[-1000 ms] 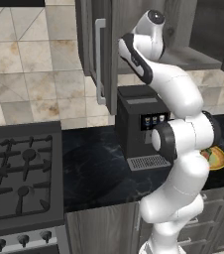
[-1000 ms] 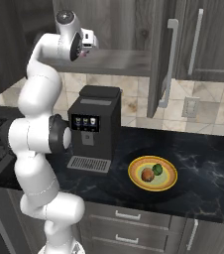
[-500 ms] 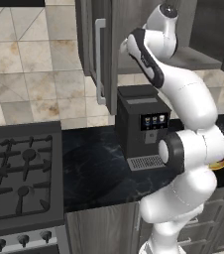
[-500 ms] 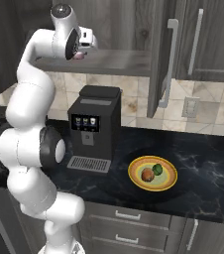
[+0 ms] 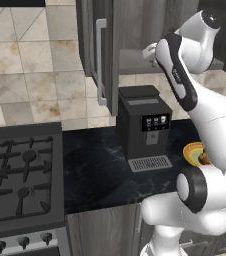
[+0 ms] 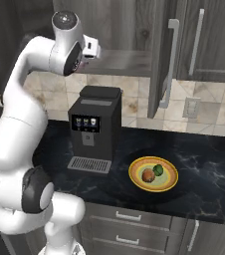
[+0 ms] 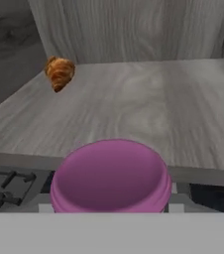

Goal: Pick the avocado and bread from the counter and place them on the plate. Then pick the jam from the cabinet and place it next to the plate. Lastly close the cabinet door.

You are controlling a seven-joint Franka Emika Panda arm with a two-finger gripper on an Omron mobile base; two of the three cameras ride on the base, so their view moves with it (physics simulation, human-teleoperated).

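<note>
The desk [image 6: 204,164] is glossy black stone with faint pale veins. Above it, the cabinet door [image 6: 160,55] is matt grey wood grain with a brushed-metal handle [image 6: 168,62]. The jam [image 7: 111,176] lid looks smooth, matt pink plastic.

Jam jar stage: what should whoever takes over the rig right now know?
Gripper: up at the cabinet shelf, apparently shut on the jam at the shelf's front edge.
Done: avocado and bread lie on the plate.
Left: set the jam on the counter beside the plate, then close the open cabinet door.
A croissant lies farther back on the shelf.
</note>
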